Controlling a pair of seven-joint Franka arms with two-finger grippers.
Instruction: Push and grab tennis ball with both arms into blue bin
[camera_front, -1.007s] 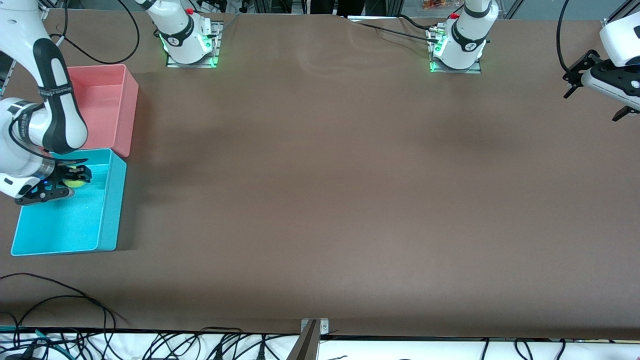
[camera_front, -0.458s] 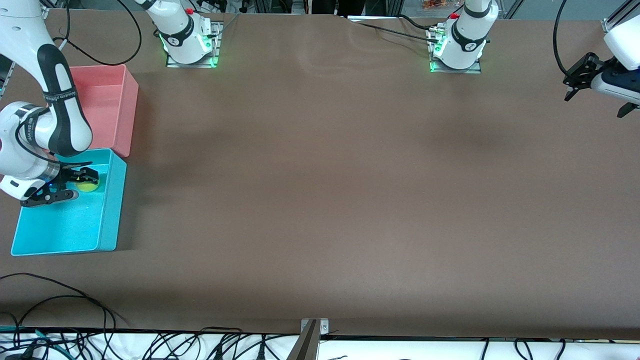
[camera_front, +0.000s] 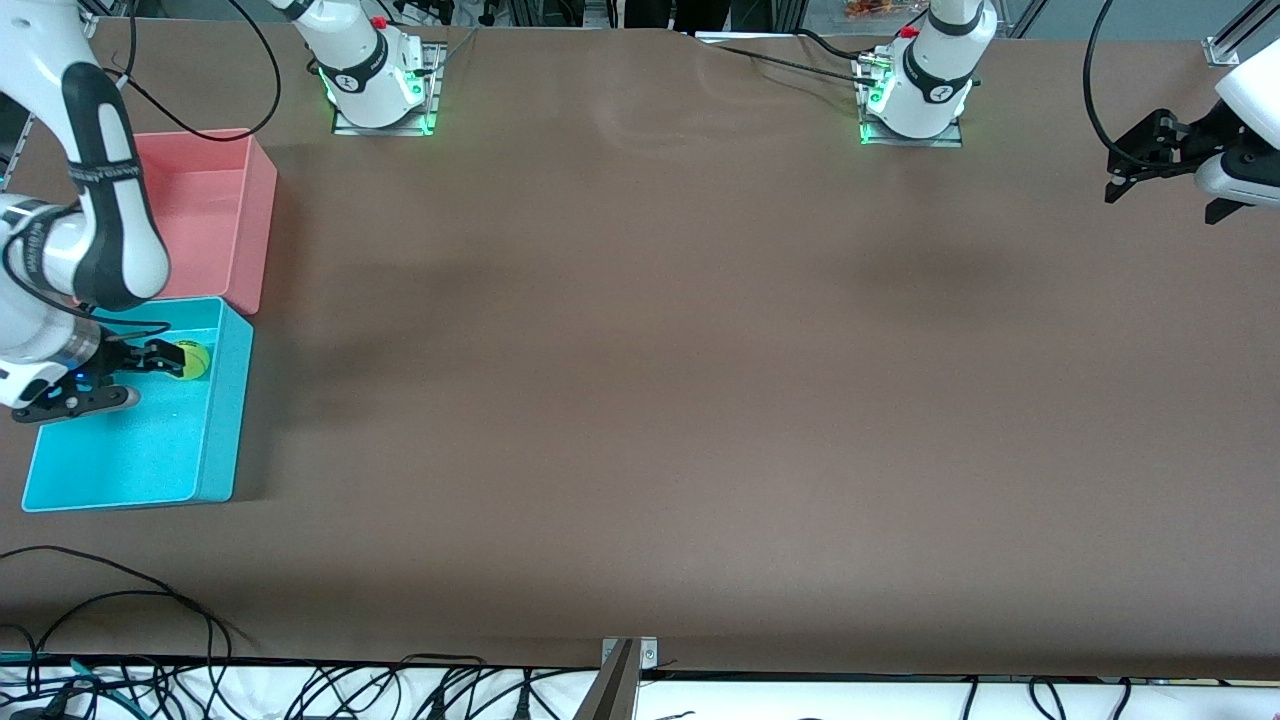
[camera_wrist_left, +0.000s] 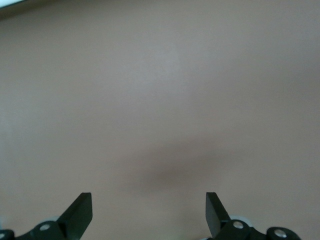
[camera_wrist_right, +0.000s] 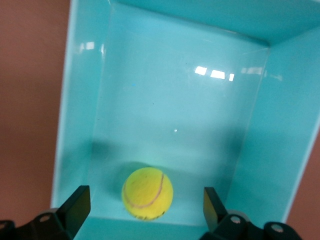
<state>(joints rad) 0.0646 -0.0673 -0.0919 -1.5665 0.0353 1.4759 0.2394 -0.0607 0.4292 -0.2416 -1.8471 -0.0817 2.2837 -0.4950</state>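
Observation:
The yellow-green tennis ball (camera_front: 189, 360) lies on the floor of the blue bin (camera_front: 221, 430), close to the bin's wall on the pink bin's side. In the right wrist view the ball (camera_wrist_right: 147, 194) rests free in the blue bin (camera_wrist_right: 80, 100), below and between the fingers. My right gripper (camera_front: 133, 377) (camera_wrist_right: 145, 198) hangs open over the bin and touches nothing. My left gripper (camera_front: 1165, 197) (camera_wrist_left: 147, 205) is open and empty above bare table at the left arm's end.
A pink-red bin (camera_front: 210, 200) stands next to the blue bin, farther from the front camera. Both bins sit at the right arm's end of the brown table (camera_front: 640, 400). Cables lie along the table's near edge (camera_front: 120, 600).
My right gripper has opened and let go of the ball, which dropped into the blue bin and rolled toward its wall. The left gripper has shifted slightly toward the table's middle.

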